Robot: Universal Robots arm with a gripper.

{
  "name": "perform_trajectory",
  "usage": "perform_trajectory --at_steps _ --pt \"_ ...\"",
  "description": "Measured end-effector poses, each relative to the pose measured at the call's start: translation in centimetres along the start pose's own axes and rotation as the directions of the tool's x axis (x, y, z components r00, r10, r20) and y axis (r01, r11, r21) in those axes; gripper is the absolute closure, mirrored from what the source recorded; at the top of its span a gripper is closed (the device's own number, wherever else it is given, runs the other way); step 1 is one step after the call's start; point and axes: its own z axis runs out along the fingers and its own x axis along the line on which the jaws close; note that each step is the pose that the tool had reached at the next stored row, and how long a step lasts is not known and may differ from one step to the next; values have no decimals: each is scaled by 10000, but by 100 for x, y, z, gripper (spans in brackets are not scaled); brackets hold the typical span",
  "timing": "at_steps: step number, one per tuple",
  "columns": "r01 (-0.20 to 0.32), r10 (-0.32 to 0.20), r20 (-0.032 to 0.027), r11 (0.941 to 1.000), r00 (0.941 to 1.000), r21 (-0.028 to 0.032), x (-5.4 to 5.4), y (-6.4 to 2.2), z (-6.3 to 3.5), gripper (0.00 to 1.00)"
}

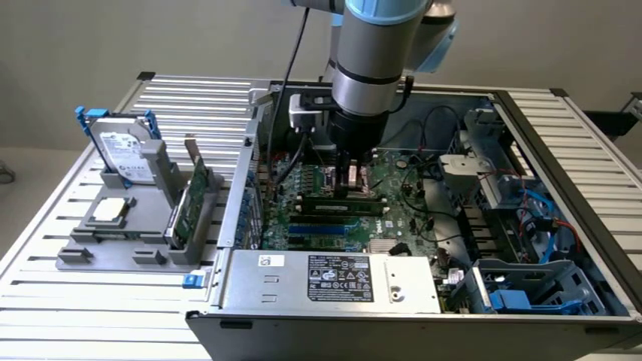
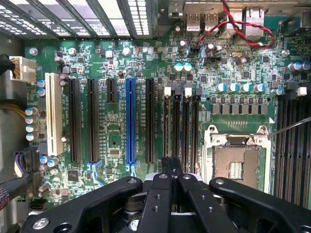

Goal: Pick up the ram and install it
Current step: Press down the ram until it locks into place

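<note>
In the exterior view the ram point(image 1: 323, 200), a long narrow green stick, stands on edge in one of the black memory slots of the motherboard point(image 1: 401, 218) inside the open computer case. My gripper point(image 1: 352, 189) points straight down at the middle of the stick with its fingers shut together. I cannot tell whether the tips touch it. In the wrist view my gripper point(image 2: 171, 164) hangs over the row of black memory slots point(image 2: 187, 126), next to the empty processor socket point(image 2: 236, 165).
The case walls point(image 1: 236, 203) and the power supply point(image 1: 336, 278) surround the board. Drive cages and blue cables point(image 1: 531, 218) fill the exterior view's right. Outside the case, a grey holder point(image 1: 120, 252) carries a hard drive point(image 1: 125, 154), a green expansion card point(image 1: 195, 199) and a silver processor chip point(image 1: 108, 211).
</note>
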Motion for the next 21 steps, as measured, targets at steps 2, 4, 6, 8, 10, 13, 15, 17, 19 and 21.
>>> perform_trajectory --at_steps 2,4,6,8,10,13,15,17,19,21 --pt "130 -130 -8 9999 9999 0 -3 -1 22 89" --pt "231 -231 -14 9997 9997 0 -6 -2 43 89" --pt "299 -299 -18 9996 9996 0 -9 -3 63 89" --pt "315 -315 -20 9995 9995 0 -9 -4 78 89" --pt "316 -316 -21 9995 9995 -1 -9 -4 83 89" --pt "316 -316 -14 9995 9995 0 -10 -4 84 89" --pt "318 -318 -2 9995 9995 2 -13 -4 86 89" --pt "319 -319 30 9995 9995 3 -16 -4 86 89" --pt "319 -319 50 9995 9995 3 -16 -4 86 89" --pt "321 -321 56 9995 9995 2 -16 -4 85 89"
